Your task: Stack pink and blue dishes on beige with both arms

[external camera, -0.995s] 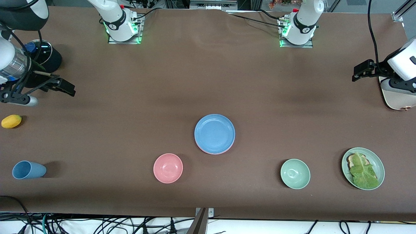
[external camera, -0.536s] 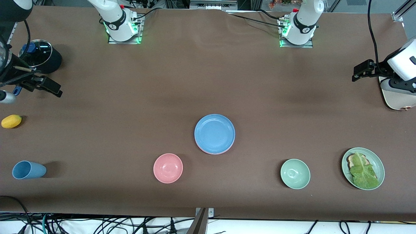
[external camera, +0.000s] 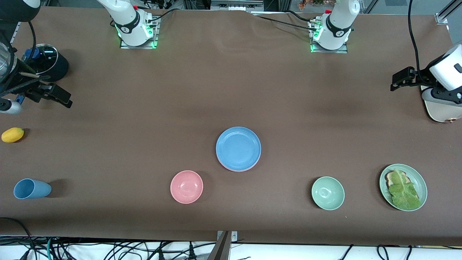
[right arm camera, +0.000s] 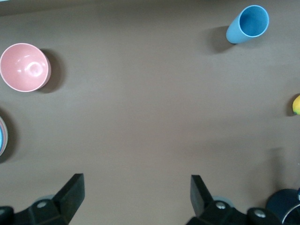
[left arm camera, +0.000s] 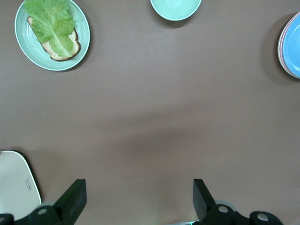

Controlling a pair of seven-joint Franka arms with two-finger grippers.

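Note:
The blue plate [external camera: 238, 147] lies on top of a stack at the table's middle. Only a thin crescent of the pink plate [external camera: 231, 168] shows under its edge nearest the front camera. The beige plate is hidden. In the left wrist view the blue plate [left arm camera: 294, 47] shows partly at the frame's edge. My left gripper [external camera: 397, 81] [left arm camera: 139, 187] hangs open and empty over bare cloth at the left arm's end of the table. Just as empty, my right gripper [external camera: 61, 97] [right arm camera: 137, 183] stands open over bare cloth at the right arm's end. Both are well away from the stack.
A pink bowl [external camera: 186, 186] and a mint bowl [external camera: 327, 193] sit nearer the front camera than the stack. A mint plate [external camera: 382, 180] holds bread and lettuce. A blue cup [external camera: 31, 189], a yellow fruit [external camera: 12, 134], a dark lidded pot [external camera: 45, 66] and a pale board [external camera: 438, 112] stand at the table's ends.
My right gripper has drawn back toward the right arm's end of the table, away from the middle. The left gripper has hardly moved. The plates lie as before.

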